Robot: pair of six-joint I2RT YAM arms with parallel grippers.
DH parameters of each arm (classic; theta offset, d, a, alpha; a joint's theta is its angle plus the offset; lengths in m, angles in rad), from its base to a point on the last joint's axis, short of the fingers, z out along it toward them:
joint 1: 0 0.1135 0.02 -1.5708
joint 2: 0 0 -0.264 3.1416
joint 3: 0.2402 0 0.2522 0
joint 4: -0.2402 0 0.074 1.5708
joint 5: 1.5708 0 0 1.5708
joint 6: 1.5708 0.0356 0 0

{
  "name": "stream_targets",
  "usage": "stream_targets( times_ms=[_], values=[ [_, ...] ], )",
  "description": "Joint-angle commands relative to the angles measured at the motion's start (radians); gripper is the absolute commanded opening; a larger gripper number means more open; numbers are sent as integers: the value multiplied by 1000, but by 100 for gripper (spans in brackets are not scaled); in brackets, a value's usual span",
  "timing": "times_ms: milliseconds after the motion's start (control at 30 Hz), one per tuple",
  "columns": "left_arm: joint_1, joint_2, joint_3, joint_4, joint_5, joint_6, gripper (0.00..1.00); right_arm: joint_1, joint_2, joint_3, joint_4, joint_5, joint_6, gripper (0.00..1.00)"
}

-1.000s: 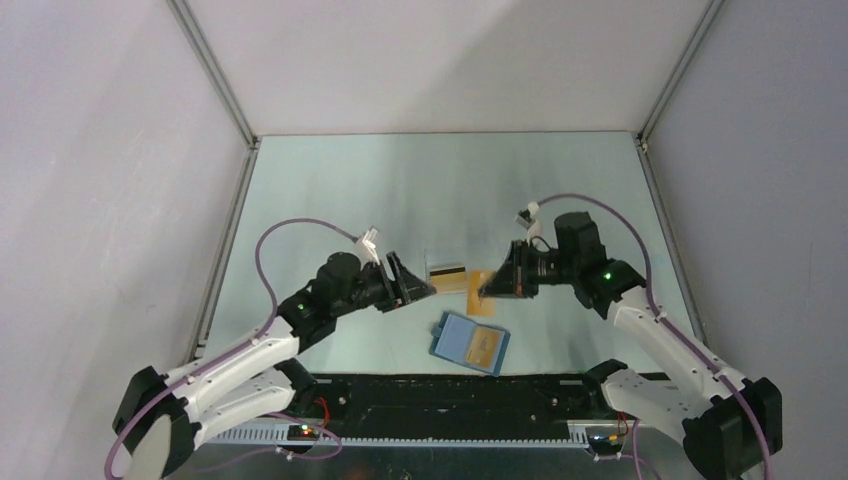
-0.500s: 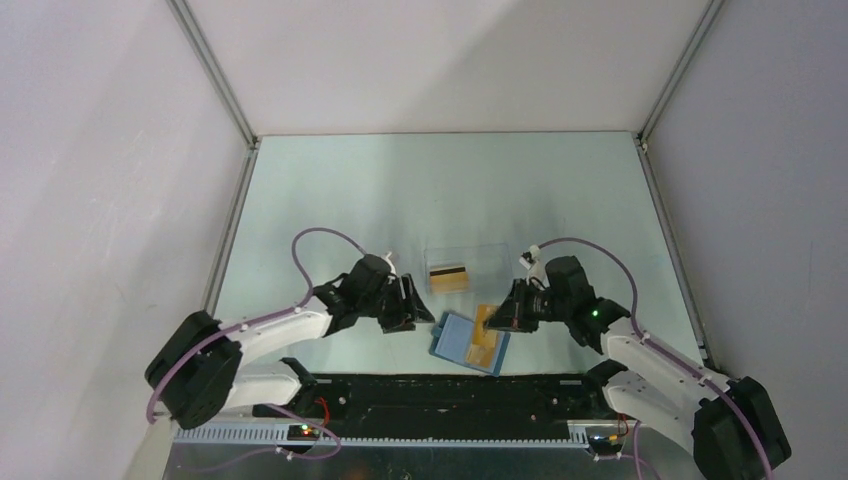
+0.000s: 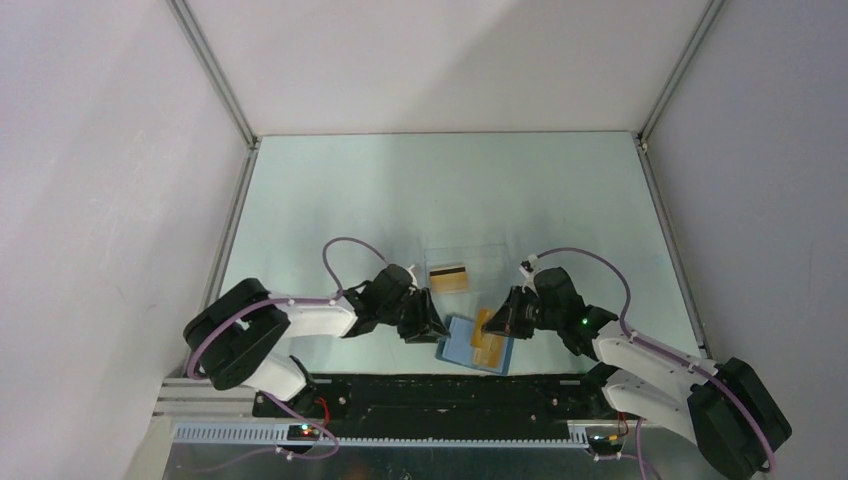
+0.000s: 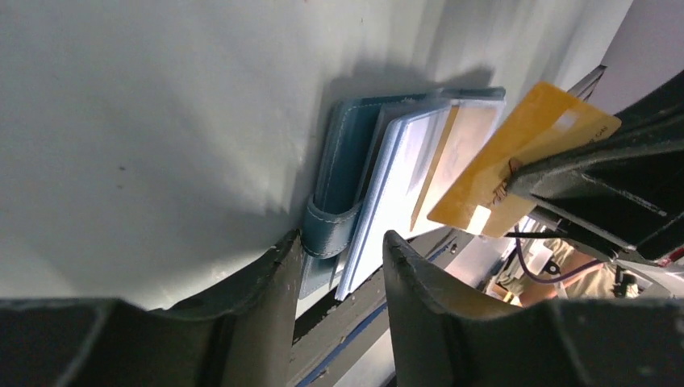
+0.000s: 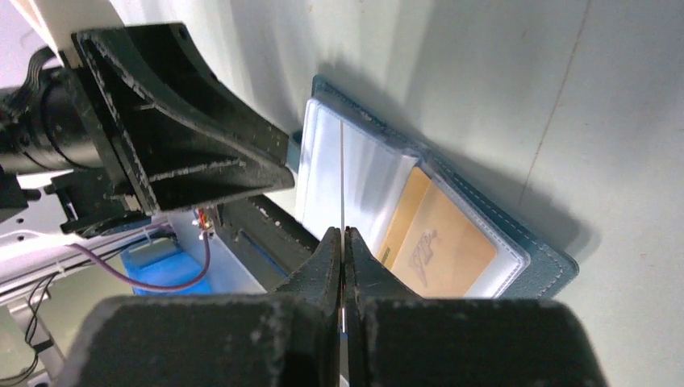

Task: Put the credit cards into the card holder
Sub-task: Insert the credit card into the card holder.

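Observation:
The blue card holder (image 3: pixel 458 345) lies open near the table's front edge, with an orange card (image 3: pixel 488 351) in its right-hand pocket. My right gripper (image 3: pixel 494 321) is shut on another orange credit card (image 3: pixel 483 322), held on edge just above the holder's clear sleeves; in the right wrist view that card (image 5: pixel 343 177) shows as a thin line running out from my right gripper (image 5: pixel 344 235). My left gripper (image 4: pixel 339 250) is open, its jaws either side of the holder's clasp tab (image 4: pixel 329 230) and left edge. The held card (image 4: pixel 516 161) hangs over the holder (image 4: pixel 347 153).
A clear plastic box (image 3: pixel 490 258) stands behind the holder, with a gold card with a black stripe (image 3: pixel 450 278) in it. The black base rail (image 3: pixel 440 395) runs just in front of the holder. Both arms crowd the holder from left and right.
My left arm has swung forward and right to the holder's left edge, its jaws narrowing. My right gripper has carried the orange card down and forward over the open holder.

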Motion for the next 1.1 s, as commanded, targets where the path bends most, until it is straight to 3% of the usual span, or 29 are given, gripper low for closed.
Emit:
stream_targets(
  times_ms=[0, 200, 867, 1067],
  values=[
    [-42, 9, -24, 74, -7, -67, 46, -2, 2, -2, -14, 66, -11, 0],
    [-88, 4, -42, 84, -46, -120, 37, -25, -8, -2, -100, 71, -59, 0],
    [-122, 89, -23, 90, -58, -131, 27, -150, -73, 26, -274, -10, -236, 0],
    [-123, 109, -17, 91, -55, -126, 25, -163, -63, 11, -247, -38, -242, 0]
  ],
)
